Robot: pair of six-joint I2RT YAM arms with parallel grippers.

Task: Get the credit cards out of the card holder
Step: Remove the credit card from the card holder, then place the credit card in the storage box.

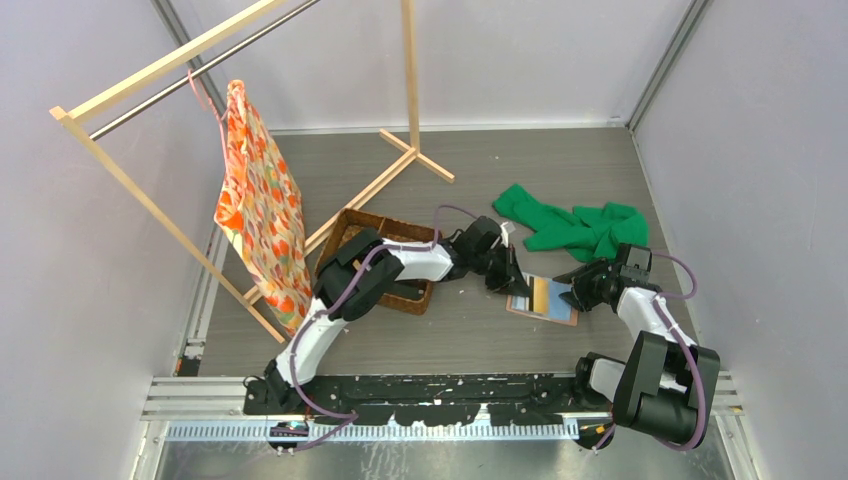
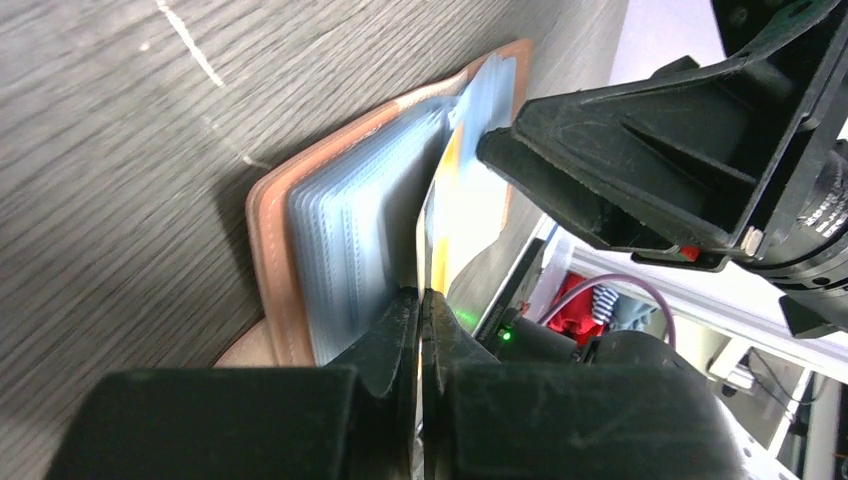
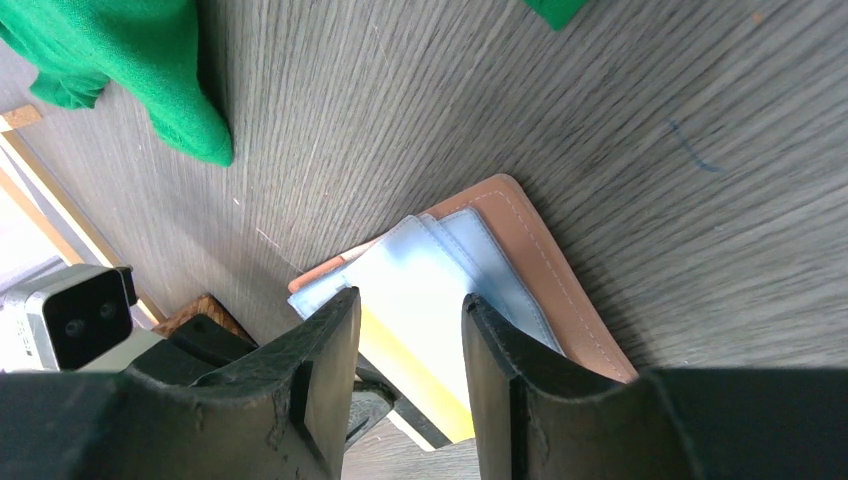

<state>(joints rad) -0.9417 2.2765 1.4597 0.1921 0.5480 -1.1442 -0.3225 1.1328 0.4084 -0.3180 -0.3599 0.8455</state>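
- The left arm (image 1: 400, 265) reaches from its base at the near left edge up and across to the right. Its elbow is raised over the woven basket (image 1: 355, 222) and its wrist is angled down towards the middle of the tabletop (image 1: 470, 330).
- The left jaws are pinched fully together on the near edge of a yellow card (image 2: 455, 215). The thin card stands on edge between the fingertips, still partly inside a clear plastic sleeve (image 2: 350, 250).
- The right arm (image 1: 640, 310) folds back over its own base at the near right, and its forearm points left and slightly away, so its wrist meets the left one from the opposite side.
- The right jaws stand partly open and grip nothing. They straddle the sleeves from above, and in the left wrist view one black fingertip (image 2: 500, 150) presses against the far end of the sleeve stack.
- The card holder (image 1: 543, 300) lies open and flat on the tabletop between the two wrists. Its salmon cover faces down and its rim shows around the fanned sleeves.
- A crumpled green cloth (image 1: 575, 228) lies just beyond the card holder, apart from it.
- An orange patterned cloth (image 1: 262, 210) hangs from a wooden rack (image 1: 150, 205) at the far left, well apart from the arms' work.
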